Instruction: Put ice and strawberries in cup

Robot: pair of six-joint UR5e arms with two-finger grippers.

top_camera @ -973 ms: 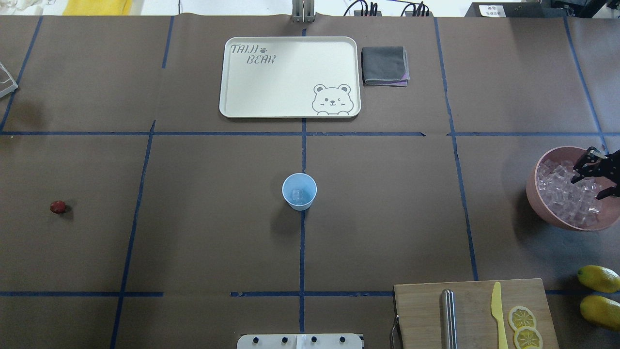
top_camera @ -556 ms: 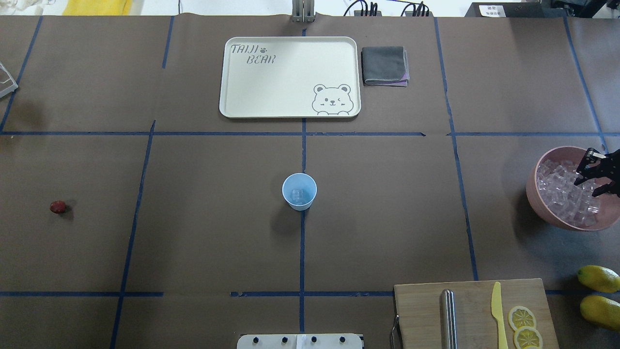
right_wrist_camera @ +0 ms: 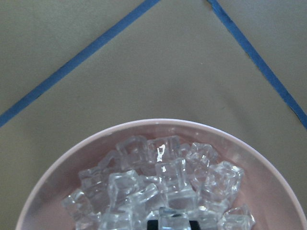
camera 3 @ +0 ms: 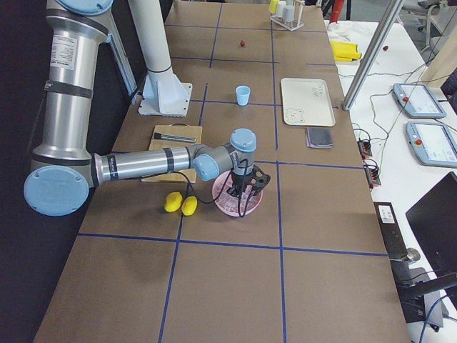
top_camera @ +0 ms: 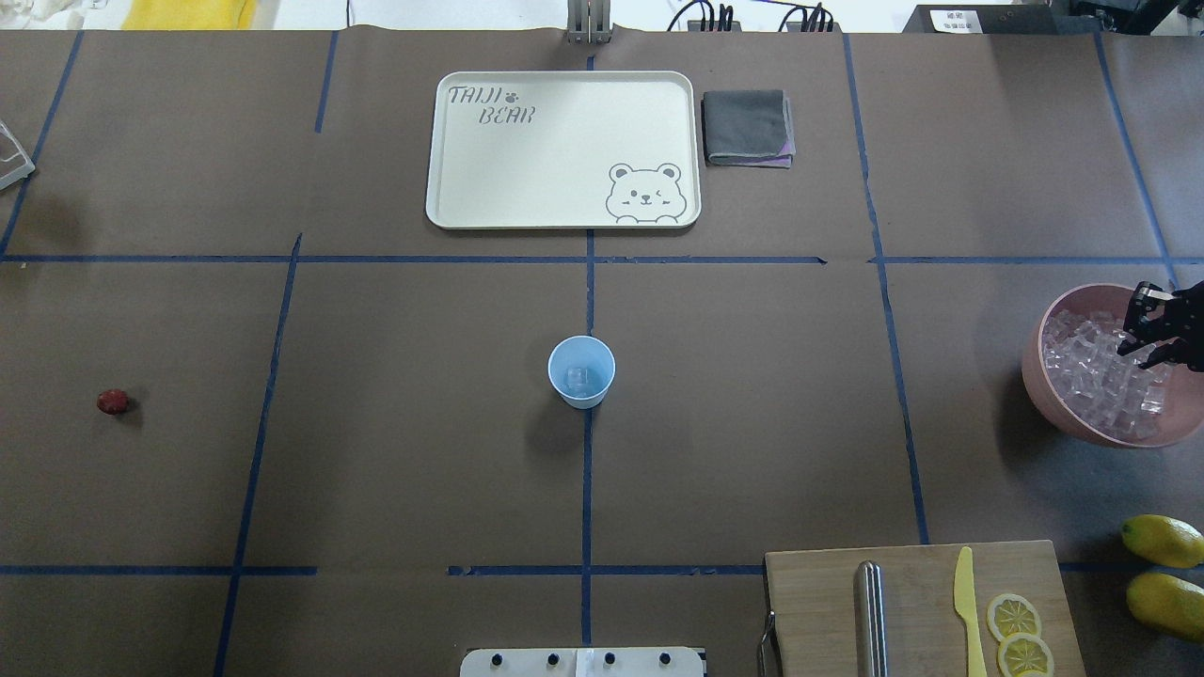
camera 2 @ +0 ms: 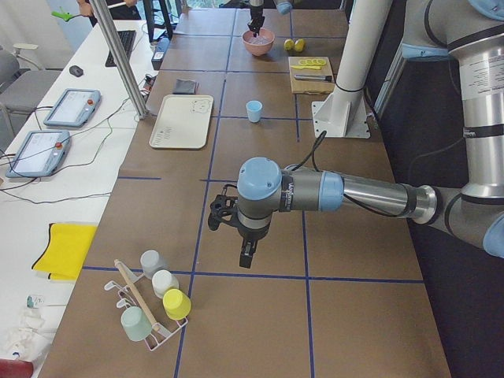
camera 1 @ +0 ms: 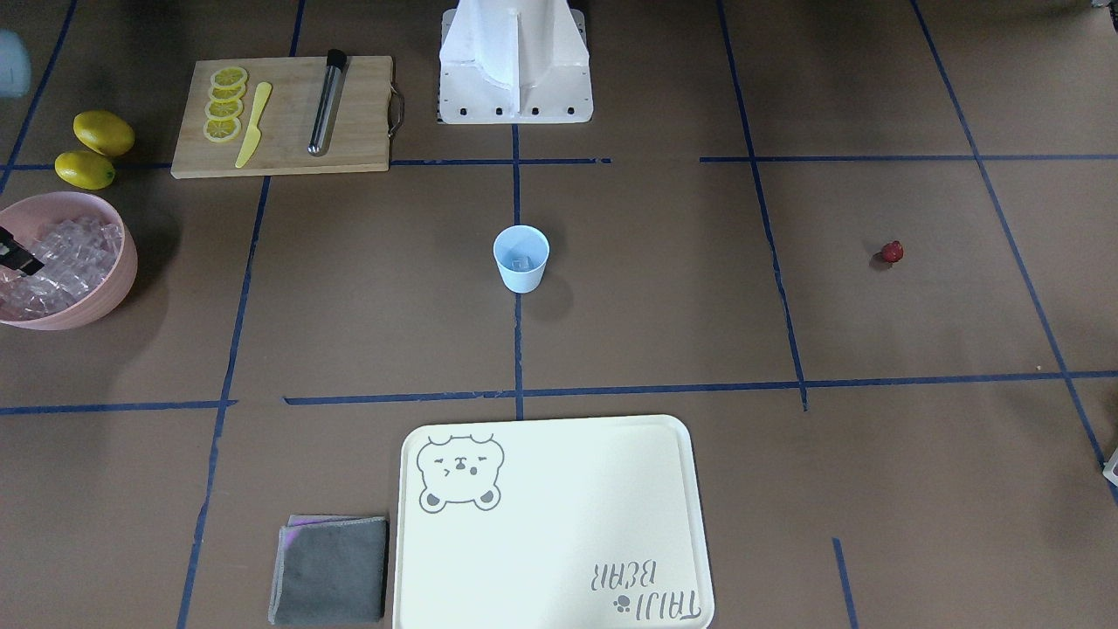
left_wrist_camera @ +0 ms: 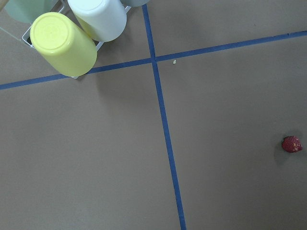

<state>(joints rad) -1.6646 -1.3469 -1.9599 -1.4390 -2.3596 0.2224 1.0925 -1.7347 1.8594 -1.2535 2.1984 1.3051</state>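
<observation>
Your right claw (top_camera: 1149,329) is down in the pink bowl (top_camera: 1037,381), fingers pointing straight down into the pile of ice (right_wrist_camera: 170,179). That top-down entry makes sense. The cubes lie loose and heaped, so the only clean way at one is from above. The jaws have closed in to about one cube's width by the overhead look. The wrist view shows a cube right at the claw's foot, but I can't tell you that it's pinched (clear cubes against clear cubes, not much to go on).

The cup (top_camera: 585,399) stands well away from that claw, out at the table's middle on the robot's left of the bowl. It's upright and mouth-up, with at least one cube visible at the bottom. Central is the right spot for it, I'd say, since both arms can reach it.

The strawberry (top_camera: 112,401) lies farther off again, past the cup at the opposite end from your right claw, alone on the brown paper. Your left claw (camera 2: 245,260) hangs over that end, pointing down, close to the rack of upturned cups (camera 2: 150,307). The berry shows at the edge of its wrist view, so it lies off to one side, not underneath. How wide that left claw stands I can't tell. Only the side camera shows it.

So you're on the ice step, with the berry not yet picked.
</observation>
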